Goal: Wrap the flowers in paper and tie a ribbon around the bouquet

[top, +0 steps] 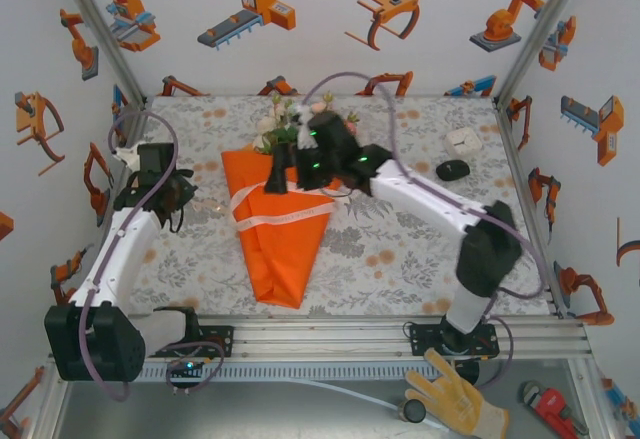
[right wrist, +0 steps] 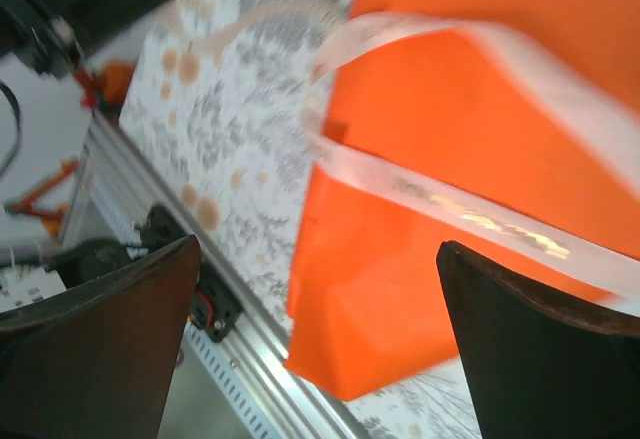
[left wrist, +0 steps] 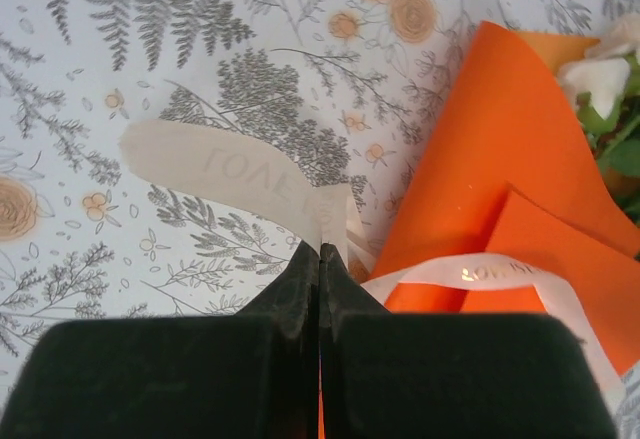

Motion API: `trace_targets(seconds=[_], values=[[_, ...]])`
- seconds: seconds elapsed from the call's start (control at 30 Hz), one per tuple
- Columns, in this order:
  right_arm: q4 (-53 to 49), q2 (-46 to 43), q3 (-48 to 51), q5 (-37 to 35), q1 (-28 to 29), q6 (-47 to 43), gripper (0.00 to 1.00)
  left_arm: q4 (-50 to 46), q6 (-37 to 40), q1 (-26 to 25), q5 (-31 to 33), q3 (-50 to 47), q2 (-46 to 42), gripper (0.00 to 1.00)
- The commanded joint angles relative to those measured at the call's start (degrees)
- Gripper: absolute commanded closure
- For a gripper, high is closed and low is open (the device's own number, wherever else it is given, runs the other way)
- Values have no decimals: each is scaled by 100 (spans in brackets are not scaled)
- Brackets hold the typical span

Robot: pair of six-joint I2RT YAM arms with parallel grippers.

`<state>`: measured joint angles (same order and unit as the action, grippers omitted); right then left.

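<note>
Though overhead leaves grip unclear, left gripper (left wrist: 320, 248) pinches ribbon (left wrist: 235, 177).

Bouquet (top: 283, 244) lies flat mid-surface. Orange paper (top: 290, 264) is folded into a cone, point toward the near edge, wide mouth at the far end. Flowers (top: 282, 124) stick out of the far mouth: pink, white and cream heads, green leaves. Cream ribbon (top: 280, 217) with gold lettering crosses the cone's far half in two slack bands, arching off the paper. One end runs off left, pinched in my left gripper (left wrist: 320, 251), its tip curling free over the surface.
</note>
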<state>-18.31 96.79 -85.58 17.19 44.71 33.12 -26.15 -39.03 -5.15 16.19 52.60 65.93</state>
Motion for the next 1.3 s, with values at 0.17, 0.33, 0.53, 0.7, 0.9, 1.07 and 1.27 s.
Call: trace_targets(seconds=[0.17, 0.33, 0.53, 0.7, 0.9, 1.07, 1.27], values=[[648, -1090, 1100, -831, -532, 232, 14, 1323, 2383, -1020, -1481, -119, -633, 100], [503, -1218, 1262, -874, -601, 419, 17, 1099, 3860, -2150, -1995, 272, -335, 100], [435, -1622, 1755, -1138, -705, 692, 19, 677, 5354, -3698, -1697, 1056, 1257, 78], [146, -2460, 2510, -1622, -1036, 1075, 19, 777, 5545, -4125, -1407, 1299, 1980, 55], [-218, -3221, 3076, -1850, -1288, 805, 19, 933, 5230, -4126, -1305, 1238, 1497, 39], [-103, -2980, 3135, -1113, -1256, 664, 24, 18, 5730, -4077, -713, 1139, 1066, 36], [150, -2938, 3289, -1089, -1245, 764, 25, -1055, 6730, -4015, -1221, 1872, 2115, 26]])
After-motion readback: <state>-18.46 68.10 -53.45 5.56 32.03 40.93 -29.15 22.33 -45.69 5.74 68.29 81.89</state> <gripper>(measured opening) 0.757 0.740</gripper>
